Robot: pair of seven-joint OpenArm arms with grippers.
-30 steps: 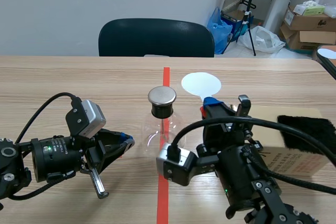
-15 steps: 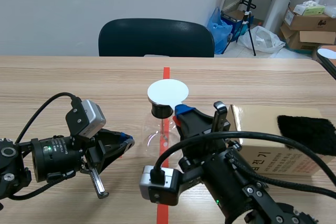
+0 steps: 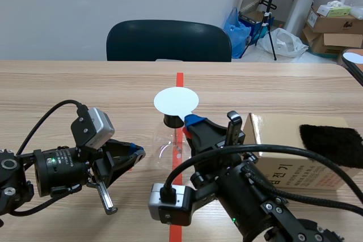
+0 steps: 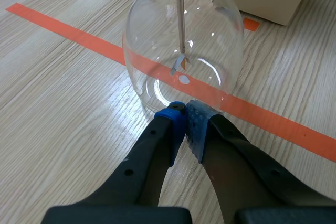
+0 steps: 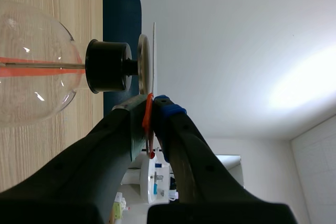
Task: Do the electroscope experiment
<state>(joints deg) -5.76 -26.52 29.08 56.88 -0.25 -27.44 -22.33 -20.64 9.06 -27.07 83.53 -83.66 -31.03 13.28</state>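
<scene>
Right gripper (image 3: 191,122), scene view: pinching a thin white disc (image 3: 176,101) held flat over the electroscope (image 3: 173,137), mid-worktop (image 3: 85,83).

Left wrist view: left gripper (image 4: 184,116) pressed together, empty, at the electroscope's foot. Clear thin glass, likely fragile and slippery.

Right wrist view: red handle (image 5: 148,114) pinched. Disc looks light and stiff; grip by the handle.

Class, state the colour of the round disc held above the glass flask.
The round flat disc is white; the scene view shows it best.
</scene>
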